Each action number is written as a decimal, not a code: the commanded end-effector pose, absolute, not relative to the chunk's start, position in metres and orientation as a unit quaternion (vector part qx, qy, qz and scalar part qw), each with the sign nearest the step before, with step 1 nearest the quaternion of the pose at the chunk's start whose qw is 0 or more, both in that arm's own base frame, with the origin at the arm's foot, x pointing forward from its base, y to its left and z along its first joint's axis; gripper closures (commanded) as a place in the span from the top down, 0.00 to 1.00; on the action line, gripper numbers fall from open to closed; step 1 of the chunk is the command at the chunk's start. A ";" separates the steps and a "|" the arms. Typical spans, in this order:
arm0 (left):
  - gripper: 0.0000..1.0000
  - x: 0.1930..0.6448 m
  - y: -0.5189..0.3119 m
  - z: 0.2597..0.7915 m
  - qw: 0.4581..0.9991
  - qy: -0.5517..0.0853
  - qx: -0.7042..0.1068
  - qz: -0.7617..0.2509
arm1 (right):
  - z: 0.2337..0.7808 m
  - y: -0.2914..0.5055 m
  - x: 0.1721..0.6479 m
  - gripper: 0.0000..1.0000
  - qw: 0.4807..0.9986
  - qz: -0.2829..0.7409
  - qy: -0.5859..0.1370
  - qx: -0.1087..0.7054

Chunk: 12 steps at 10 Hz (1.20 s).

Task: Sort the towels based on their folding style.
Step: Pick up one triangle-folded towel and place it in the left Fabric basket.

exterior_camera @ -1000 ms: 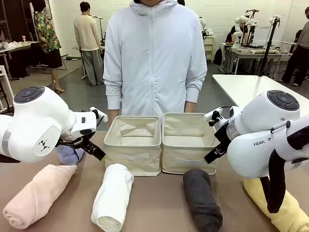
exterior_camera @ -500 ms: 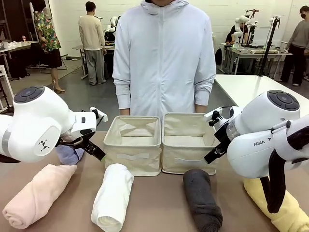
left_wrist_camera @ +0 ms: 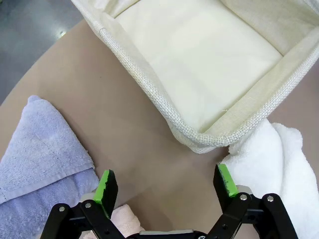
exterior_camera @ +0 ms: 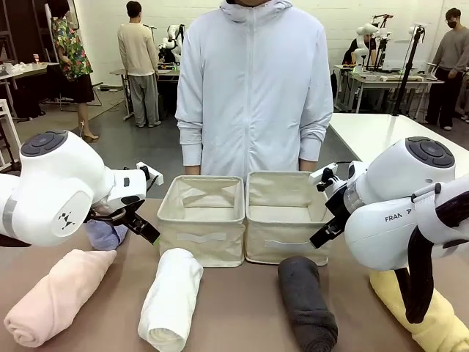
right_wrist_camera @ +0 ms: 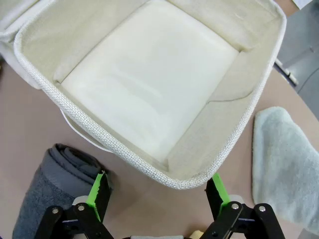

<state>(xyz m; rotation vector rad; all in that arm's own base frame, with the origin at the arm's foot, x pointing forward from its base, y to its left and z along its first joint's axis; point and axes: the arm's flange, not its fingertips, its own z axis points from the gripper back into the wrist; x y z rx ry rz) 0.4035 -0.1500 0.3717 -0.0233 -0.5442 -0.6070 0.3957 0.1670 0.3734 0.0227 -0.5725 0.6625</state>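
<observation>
I work in a robotics lab, in a large open hall. Beyond the far edge of my brown bench a bare grey floor runs to a white painted wall. White work tables stand about, one with a black stand. People stand among them, and one person stands at my bench's far edge.

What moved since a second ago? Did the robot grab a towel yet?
The person stepped slightly toward the robot's right. Nothing was grabbed or let go. The left end effector and the right end effector stayed open and still; the towels and bins kept their places.
</observation>
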 end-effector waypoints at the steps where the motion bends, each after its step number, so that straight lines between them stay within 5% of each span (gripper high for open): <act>1: 1.00 0.403 -0.150 0.372 0.918 -0.265 -0.011 -0.295 | 0.373 0.167 0.396 1.00 0.906 0.321 -0.277 0.011; 2: 1.00 0.403 -0.150 0.372 0.918 -0.265 -0.011 -0.295 | 0.373 0.167 0.396 1.00 0.906 0.321 -0.277 0.011; 4: 1.00 0.382 -0.147 0.471 0.901 -0.288 0.091 -0.313 | 0.449 0.164 0.346 1.00 0.902 0.320 -0.289 -0.034; 8: 1.00 0.383 -0.141 0.636 0.883 -0.281 0.089 -0.366 | 0.589 0.178 0.265 1.00 0.907 0.295 -0.289 -0.083; 10: 1.00 0.377 -0.141 0.666 0.880 -0.289 0.090 -0.367 | 0.621 0.186 0.233 1.00 0.897 0.297 -0.313 -0.094; 11: 1.00 0.375 -0.138 0.656 0.878 -0.296 0.094 -0.365 | 0.619 0.183 0.233 1.00 0.871 0.231 -0.391 -0.186; 12: 1.00 0.366 -0.140 0.674 0.880 -0.297 0.099 -0.357 | 0.625 0.176 0.227 1.00 0.897 0.299 -0.314 -0.089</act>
